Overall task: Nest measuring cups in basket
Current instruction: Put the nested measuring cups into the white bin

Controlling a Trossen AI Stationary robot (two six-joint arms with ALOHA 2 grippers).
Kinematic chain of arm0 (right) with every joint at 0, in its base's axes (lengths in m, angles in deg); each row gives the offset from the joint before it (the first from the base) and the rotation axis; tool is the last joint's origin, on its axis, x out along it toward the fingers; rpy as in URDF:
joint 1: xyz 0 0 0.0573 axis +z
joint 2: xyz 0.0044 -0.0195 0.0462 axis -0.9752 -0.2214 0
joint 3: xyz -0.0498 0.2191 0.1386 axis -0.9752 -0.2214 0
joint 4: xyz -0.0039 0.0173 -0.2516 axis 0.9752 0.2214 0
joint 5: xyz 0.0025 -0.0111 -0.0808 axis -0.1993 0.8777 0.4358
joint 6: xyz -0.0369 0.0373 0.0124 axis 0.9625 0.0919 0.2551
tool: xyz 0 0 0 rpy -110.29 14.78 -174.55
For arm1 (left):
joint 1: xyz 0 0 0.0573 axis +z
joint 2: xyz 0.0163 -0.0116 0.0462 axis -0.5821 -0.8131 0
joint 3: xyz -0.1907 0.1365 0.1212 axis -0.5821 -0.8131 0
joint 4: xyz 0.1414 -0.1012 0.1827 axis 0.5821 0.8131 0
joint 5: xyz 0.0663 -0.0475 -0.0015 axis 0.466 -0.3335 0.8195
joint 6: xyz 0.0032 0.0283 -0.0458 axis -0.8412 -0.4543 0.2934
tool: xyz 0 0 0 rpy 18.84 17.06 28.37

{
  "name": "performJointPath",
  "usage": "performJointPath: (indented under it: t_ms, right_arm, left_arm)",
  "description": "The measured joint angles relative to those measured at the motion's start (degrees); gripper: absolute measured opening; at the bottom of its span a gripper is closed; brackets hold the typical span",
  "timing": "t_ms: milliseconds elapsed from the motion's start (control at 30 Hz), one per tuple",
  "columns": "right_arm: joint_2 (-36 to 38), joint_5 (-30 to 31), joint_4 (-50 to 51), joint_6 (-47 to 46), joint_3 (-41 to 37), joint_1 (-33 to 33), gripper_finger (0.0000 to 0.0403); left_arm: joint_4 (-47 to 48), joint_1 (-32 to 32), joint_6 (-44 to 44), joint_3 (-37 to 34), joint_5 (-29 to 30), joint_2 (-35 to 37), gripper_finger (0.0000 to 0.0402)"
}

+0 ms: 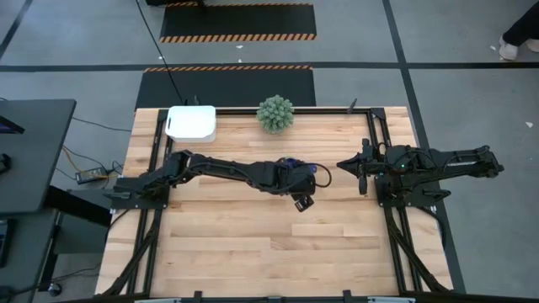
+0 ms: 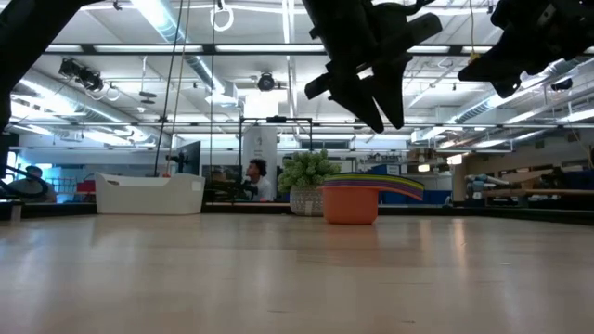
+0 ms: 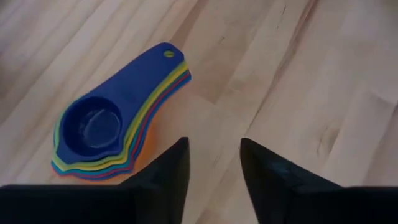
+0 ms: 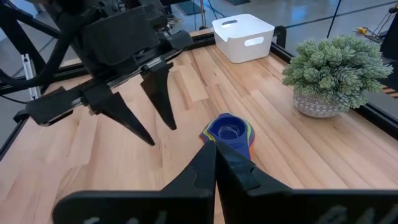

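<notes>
The measuring cups [image 3: 99, 130] sit nested in one stack on the bare table, blue on top, with yellow, green, red and orange rims showing below it. In the low view the orange cup [image 2: 351, 202] rests on its base, with the handles fanned to one side. My left gripper [image 3: 213, 168] is open and hovers above the table just to the near side of the stack, fingers pointing down. My right gripper [image 4: 216, 163] is shut and held level to the right of the stack [image 4: 230, 132], pointing at it. The white basket [image 1: 191, 123] stands at the far edge.
A green spiky plant in a pot [image 1: 275, 113] stands at the far edge, right of the basket and behind the cups. Black rails [image 1: 375, 143] run along the table's sides. The near half of the wooden table is bare.
</notes>
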State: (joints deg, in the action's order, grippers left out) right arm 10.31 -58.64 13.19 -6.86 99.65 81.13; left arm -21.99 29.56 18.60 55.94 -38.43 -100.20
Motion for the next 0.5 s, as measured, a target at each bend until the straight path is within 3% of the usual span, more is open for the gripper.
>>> performJointPath:
  t_ms: [333,500]
  right_arm:
    - [0.0,0.0,0.02,0.02,0.0,0.0,0.0014]
    - [0.0,0.0,0.02,0.02,0.0,0.0,0.0014]
  left_arm:
    - [0.02,-0.01,-1.67,0.0,-0.02,0.0,0.0263]
    - [-0.1,-0.01,-1.43,0.0,0.93,0.0,0.0296]
